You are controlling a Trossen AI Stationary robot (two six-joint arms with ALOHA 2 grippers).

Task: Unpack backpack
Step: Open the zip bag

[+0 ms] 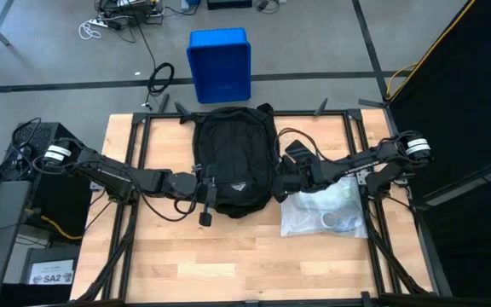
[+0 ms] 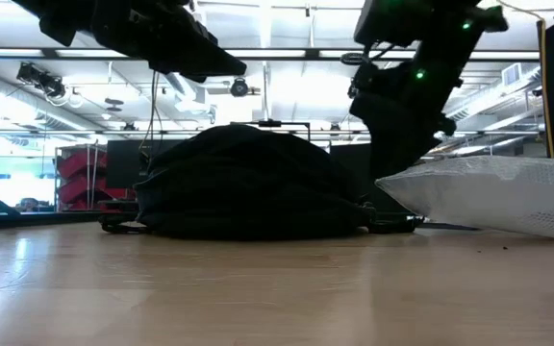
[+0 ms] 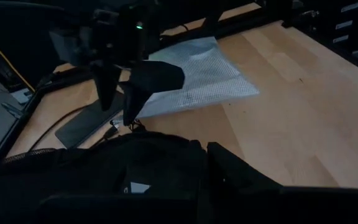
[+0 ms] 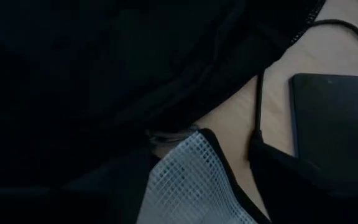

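The black backpack (image 1: 233, 158) lies flat on the middle of the wooden table, toward the far edge (image 2: 243, 183). My left gripper (image 1: 201, 189) is shut at the backpack's left near corner, raised above the table. My right gripper (image 1: 282, 182) hangs open at the backpack's right side. In the left wrist view, its fingers (image 3: 118, 102) point down with nothing between them. A white mesh pouch (image 1: 322, 213) lies on the table, its left end raised, to the right of the backpack. One corner of the pouch (image 4: 185, 186) reaches under my right gripper. My left gripper is shut beside the backpack's left near corner (image 1: 207, 183). The fingers and the dark fabric overlap in the high view, but the low view shows the gripper clear above the backpack, neither touching nor holding it.
A black phone (image 4: 331, 115) with a black cable (image 4: 260, 106) lies on the table by the backpack's right side. A blue bin (image 1: 220, 64) stands on the floor beyond the far edge. Bare wood (image 1: 228, 264) stretches along the near side.
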